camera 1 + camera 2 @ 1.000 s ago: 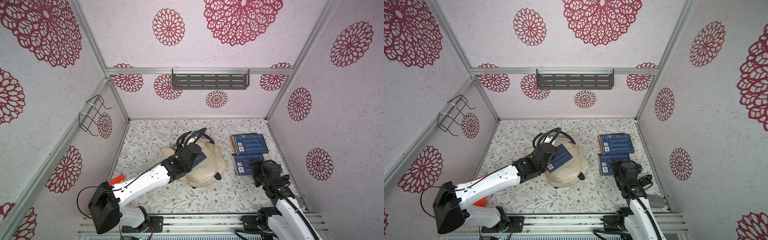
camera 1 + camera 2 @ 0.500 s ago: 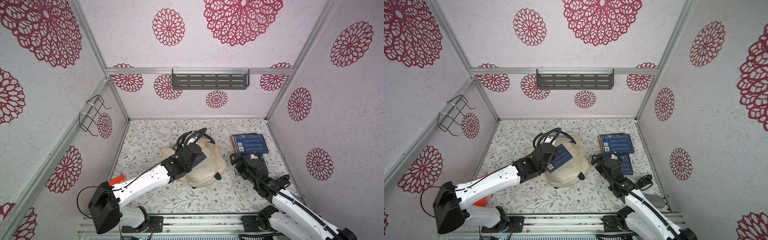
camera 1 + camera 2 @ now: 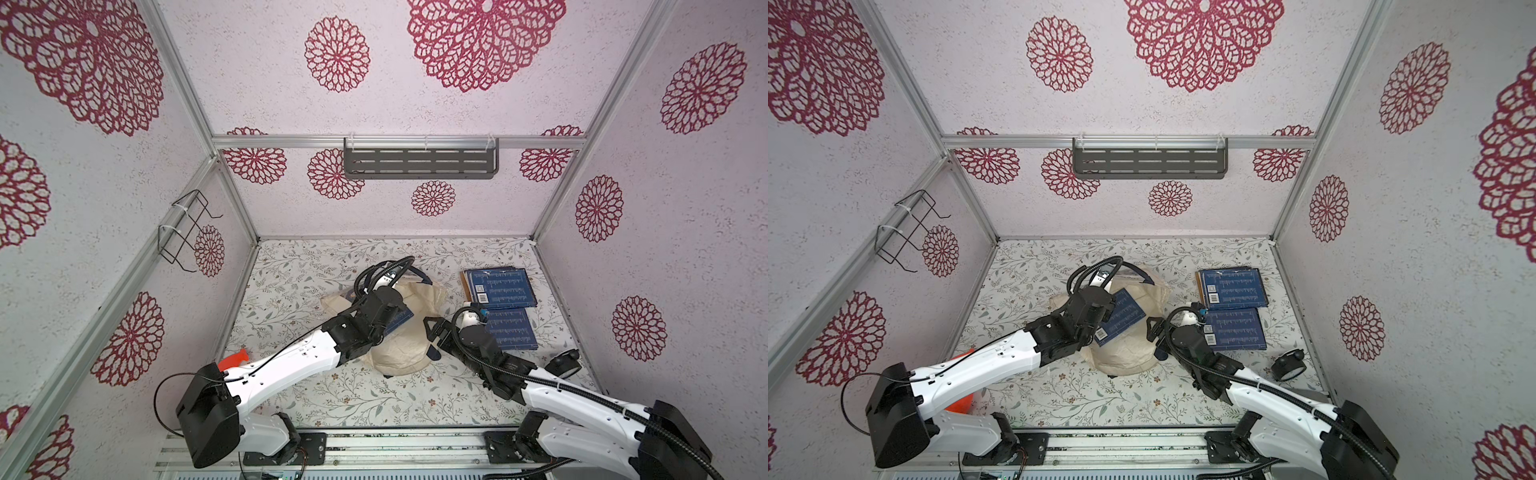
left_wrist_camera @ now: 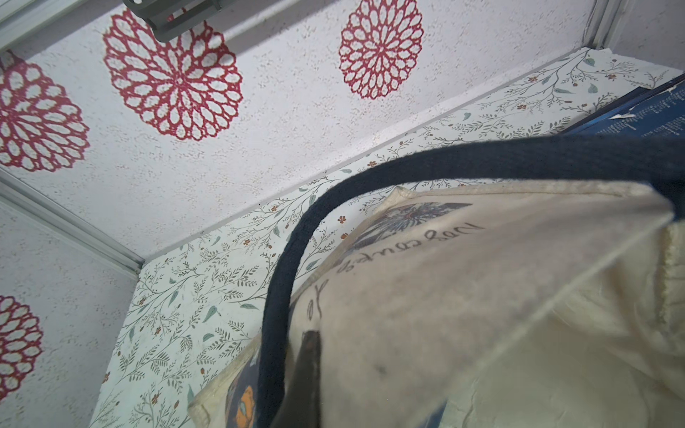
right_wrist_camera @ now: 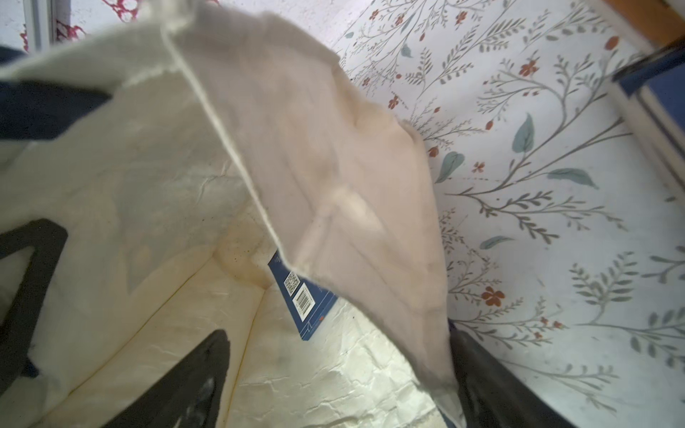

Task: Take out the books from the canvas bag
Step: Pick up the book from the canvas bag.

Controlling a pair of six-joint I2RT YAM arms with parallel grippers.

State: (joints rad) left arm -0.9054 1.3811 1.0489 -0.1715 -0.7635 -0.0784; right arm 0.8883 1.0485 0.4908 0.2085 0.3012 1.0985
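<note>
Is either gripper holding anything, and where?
Left gripper is shut on the canvas bag at its edge by the navy handle; right gripper holds nothing.

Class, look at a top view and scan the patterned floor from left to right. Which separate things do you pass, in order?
In a top view: orange object → canvas bag → books out on the floor → small black round object. The book at the bag overlaps it, so it is left out.
</note>
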